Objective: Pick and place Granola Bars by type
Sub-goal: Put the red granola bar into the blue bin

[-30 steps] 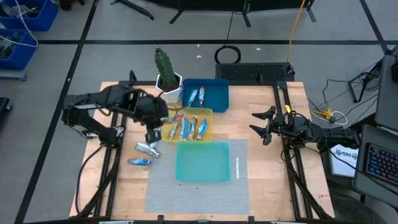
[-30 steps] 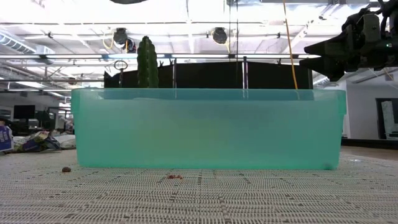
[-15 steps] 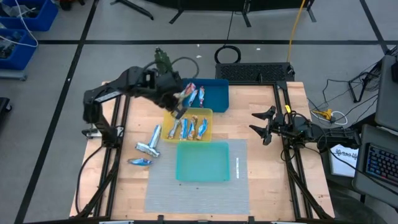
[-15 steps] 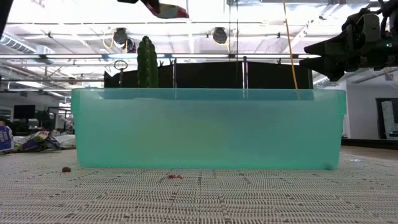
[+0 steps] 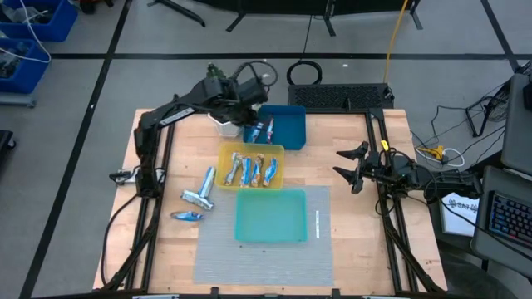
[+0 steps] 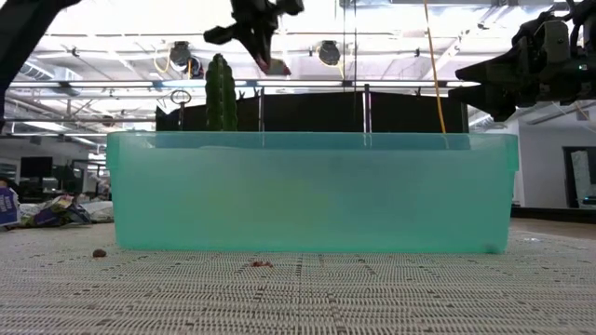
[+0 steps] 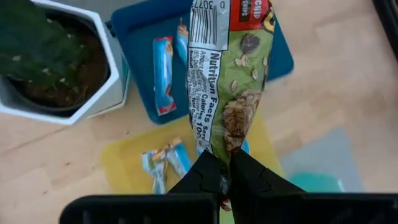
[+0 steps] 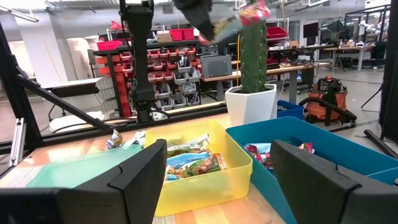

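Observation:
My left gripper [image 5: 248, 116] hangs over the blue tray's [image 5: 287, 133] left rim, beside the cactus pot [image 7: 74, 93], shut on a granola bar [image 7: 229, 74] with a green and red wrapper. The blue tray holds two blue-wrapped bars [image 7: 163, 74]. Several bars [image 5: 252, 170] lie in the yellow tray [image 5: 226, 151] in front of it. The teal tray [image 5: 270, 218] stands nearest the front edge. Three more bars [image 5: 199, 189] [image 5: 187, 216] lie on the wood at the left. My right gripper [image 5: 345, 166] waits open at the table's right side. My left gripper pinches one end of the bar's wrapper [image 7: 226, 155] between its two fingers [image 7: 205, 174]. The fingers slant steeply down from above. The bar reaches on beyond the fingertips, lifted clear, over the blue tray's near left corner and the yellow tray's far edge.
The white pot with the cactus [image 5: 218, 83] stands just left of the blue tray, close to the left arm. A grey mesh mat [image 5: 266, 262] covers the front middle of the table, with a small white strip [image 5: 317, 220] beside the teal tray.
My left gripper, shut on the bar throughout, has swung from the loose bars at the table's left up and toward the far right, past the yellow tray to the blue tray's left rim. Its wrist has rolled on the way. The bar has travelled with it, clear of the table.

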